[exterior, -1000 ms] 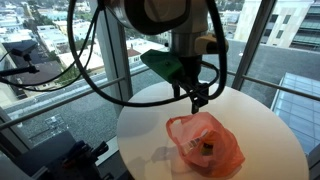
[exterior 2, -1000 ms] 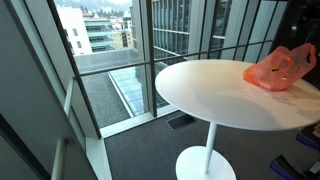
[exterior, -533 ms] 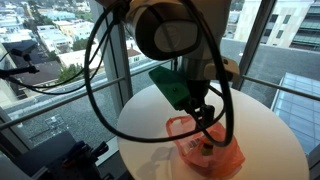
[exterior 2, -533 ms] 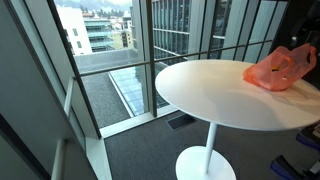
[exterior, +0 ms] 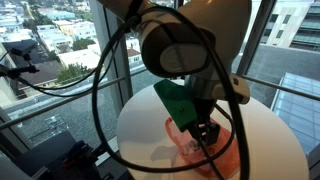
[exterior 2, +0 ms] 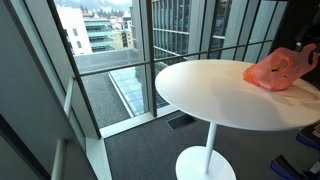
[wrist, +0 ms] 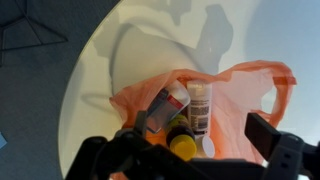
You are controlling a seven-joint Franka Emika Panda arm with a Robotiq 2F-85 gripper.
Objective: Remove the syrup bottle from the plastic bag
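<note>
An orange plastic bag [wrist: 240, 90] lies open on the round white table [wrist: 100, 70]. Inside it I see a dark bottle with a yellow cap [wrist: 183, 143], a bottle with a brown and white label [wrist: 200, 105], a container with a red label [wrist: 158, 106] and a white cap [wrist: 206, 148]. I cannot tell which one is the syrup bottle. My gripper [wrist: 180, 152] is open right above the bag's mouth, its fingers either side of the bottles and holding nothing. In an exterior view the gripper [exterior: 205, 133] hangs over the bag [exterior: 228, 160]. The bag also shows in an exterior view [exterior 2: 278, 68].
The table [exterior 2: 200, 90] stands on a single pedestal beside floor-to-ceiling windows [exterior 2: 110, 60]. Black cables [exterior: 100, 70] loop from the arm on the window side. The bag sits near one edge of the table.
The arm has come down and forward over the bag. The gripper was above the bag's far side and now sits at its mouth. The bag has not moved.
</note>
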